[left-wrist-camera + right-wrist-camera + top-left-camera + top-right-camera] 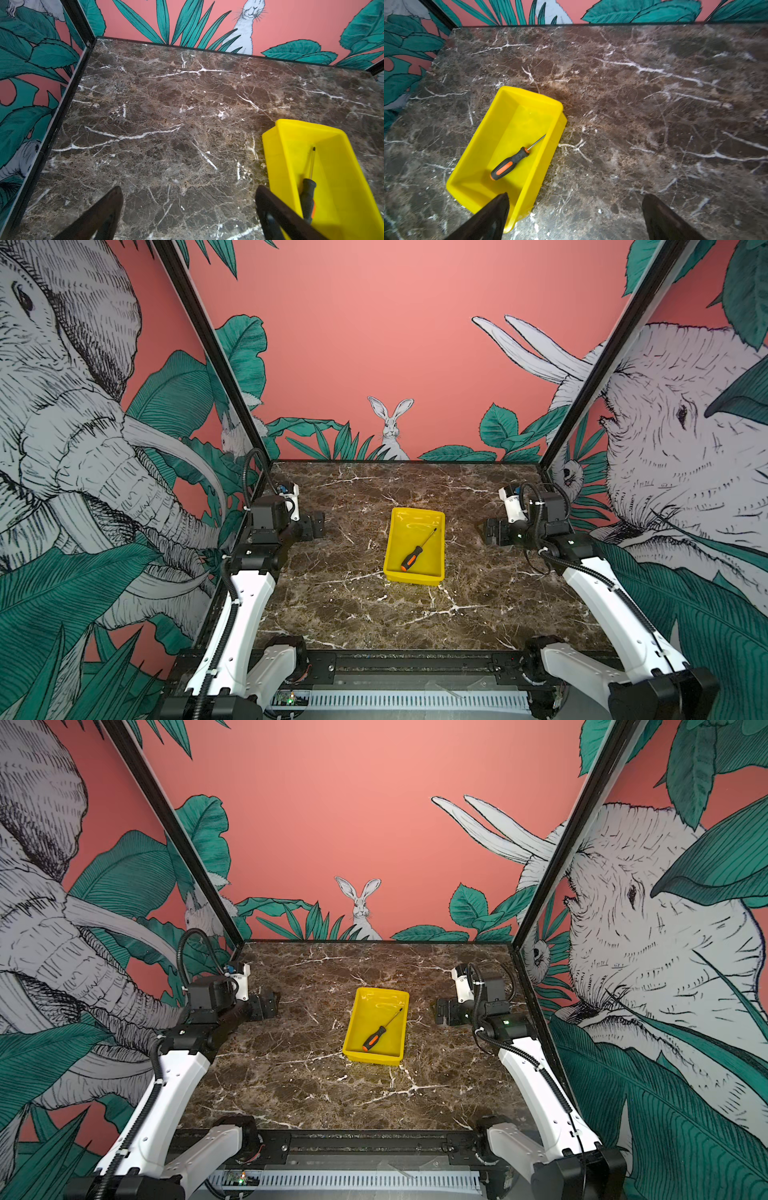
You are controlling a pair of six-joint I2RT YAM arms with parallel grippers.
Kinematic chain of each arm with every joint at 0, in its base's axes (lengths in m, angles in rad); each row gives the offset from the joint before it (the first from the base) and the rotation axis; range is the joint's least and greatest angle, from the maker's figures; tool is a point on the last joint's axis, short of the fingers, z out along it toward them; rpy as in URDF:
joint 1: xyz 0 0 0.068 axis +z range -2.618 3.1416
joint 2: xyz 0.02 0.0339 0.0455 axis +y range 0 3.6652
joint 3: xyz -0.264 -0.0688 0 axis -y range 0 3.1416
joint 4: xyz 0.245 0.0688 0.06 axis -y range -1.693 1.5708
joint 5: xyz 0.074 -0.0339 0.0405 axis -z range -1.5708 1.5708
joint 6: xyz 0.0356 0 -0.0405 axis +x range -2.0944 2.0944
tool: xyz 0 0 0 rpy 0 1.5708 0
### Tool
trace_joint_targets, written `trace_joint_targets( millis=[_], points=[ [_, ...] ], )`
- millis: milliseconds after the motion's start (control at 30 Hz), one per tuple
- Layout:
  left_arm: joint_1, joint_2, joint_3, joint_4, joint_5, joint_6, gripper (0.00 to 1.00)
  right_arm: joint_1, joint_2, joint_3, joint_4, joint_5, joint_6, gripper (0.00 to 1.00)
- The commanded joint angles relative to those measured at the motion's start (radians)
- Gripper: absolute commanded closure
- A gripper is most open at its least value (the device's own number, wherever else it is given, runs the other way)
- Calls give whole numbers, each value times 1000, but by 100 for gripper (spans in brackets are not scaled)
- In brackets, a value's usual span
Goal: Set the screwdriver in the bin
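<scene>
Screwdriver (417,551) is in the yellow bin (413,578), flat on the bin floor and lying diagonally. Its orange-and-black handle is toward the near left corner and the shaft tip points at the far right wall. The right wrist view shows the same: screwdriver (508,164) is fully inside the bin (529,92), with the tip close to one long wall. In the left wrist view the screwdriver (308,199) lies along the floor of the bin (291,128), handle partly hidden behind a finger.

The bin sits about mid-table on the brown marble tabletop (374,614), upright, in both top views.

Left gripper (312,526) is at the left edge of the table, well apart from the bin. In its wrist view the left gripper (188,189) has its jaws spread wide, gripping nothing, with only marble between the fingers.

Right gripper (494,531) is at the right edge, also well apart from the bin. In its wrist view the right gripper (575,195) has its jaws wide apart and holds nothing. One finger (492,216) overlaps the bin corner in that view.
</scene>
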Motion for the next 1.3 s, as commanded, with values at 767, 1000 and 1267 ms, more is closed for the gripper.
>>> trace_joint_targets(
  millis=[767, 1000, 1267],
  points=[
    [7, 67, -366, 673, -86, 175, 0, 5, 104, -291, 613, 204, -177, 1],
    [8, 110, -442, 816, -137, 175, 0, 6, 95, -378, 783, 273, -167, 1],
    [9, 220, -505, 1002, -189, 173, 0, 5, 117, -431, 853, 360, -132, 1]
  ],
)
